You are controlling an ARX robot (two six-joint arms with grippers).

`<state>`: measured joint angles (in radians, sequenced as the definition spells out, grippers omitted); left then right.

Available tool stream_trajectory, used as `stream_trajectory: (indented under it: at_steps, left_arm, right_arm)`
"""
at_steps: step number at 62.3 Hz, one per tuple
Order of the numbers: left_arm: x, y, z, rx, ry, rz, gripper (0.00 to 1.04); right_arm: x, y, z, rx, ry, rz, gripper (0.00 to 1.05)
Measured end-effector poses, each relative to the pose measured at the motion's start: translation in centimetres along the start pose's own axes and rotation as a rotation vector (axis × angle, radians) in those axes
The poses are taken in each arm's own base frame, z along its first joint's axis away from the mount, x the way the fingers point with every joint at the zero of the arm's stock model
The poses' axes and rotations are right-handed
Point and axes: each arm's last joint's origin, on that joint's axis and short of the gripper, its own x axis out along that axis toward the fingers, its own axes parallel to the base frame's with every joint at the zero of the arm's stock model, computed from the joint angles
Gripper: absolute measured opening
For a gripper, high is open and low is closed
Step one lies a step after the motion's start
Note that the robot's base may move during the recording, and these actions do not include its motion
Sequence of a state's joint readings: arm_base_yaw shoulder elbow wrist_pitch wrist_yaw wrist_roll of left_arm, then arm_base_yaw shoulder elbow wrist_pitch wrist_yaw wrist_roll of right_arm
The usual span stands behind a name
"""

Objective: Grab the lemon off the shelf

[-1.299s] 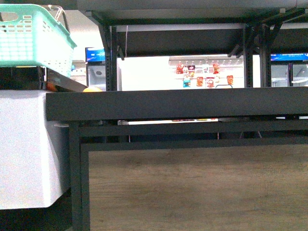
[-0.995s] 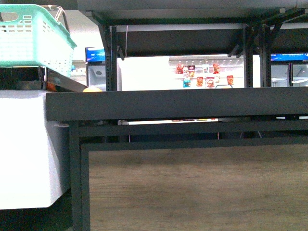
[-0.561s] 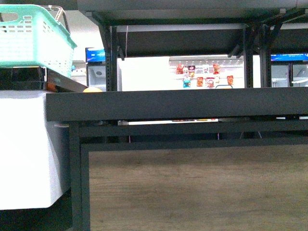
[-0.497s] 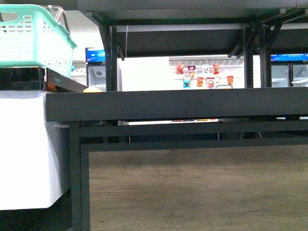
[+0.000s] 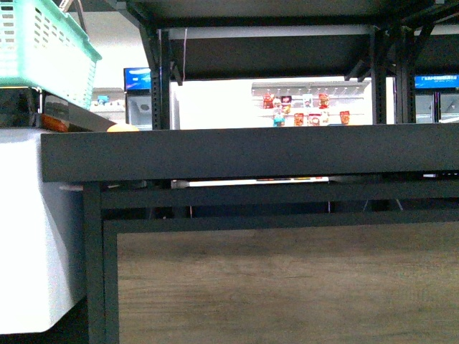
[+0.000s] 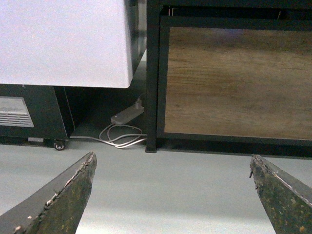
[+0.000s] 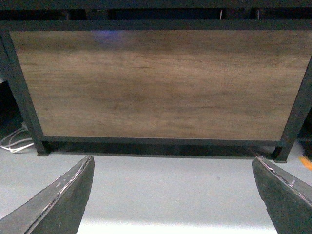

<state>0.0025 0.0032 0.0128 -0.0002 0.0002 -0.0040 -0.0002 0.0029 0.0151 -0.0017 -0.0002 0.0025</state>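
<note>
Lemon (image 5: pixel 123 128) half-hidden behind shelf (image 5: pixel 251 154) lip; left gripper (image 6: pixel 171 161), right gripper (image 7: pixel 173 161) spread wide, empty; risk: blind reach strikes lip

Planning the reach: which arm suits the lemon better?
Probably left: the lemon peeks over the shelf lip at its left end, and the open left gripper faces that corner.

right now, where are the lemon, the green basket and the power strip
lemon (image 5: pixel 123 128), front view, its visible yellow top
green basket (image 5: pixel 43 50), front view, slotted side wall
power strip (image 6: pixel 127 113), left wrist view, its top face
</note>
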Motion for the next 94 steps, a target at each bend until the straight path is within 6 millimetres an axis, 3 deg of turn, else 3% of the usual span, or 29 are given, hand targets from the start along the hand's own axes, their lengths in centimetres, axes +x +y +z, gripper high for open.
stream_trajectory:
  at_steps: [94]
  left_arm:
    - [0.0, 0.0, 0.0, 0.0, 0.0, 0.0, 0.97]
  right_arm:
    - [0.0, 0.0, 0.0, 0.0, 0.0, 0.0, 0.97]
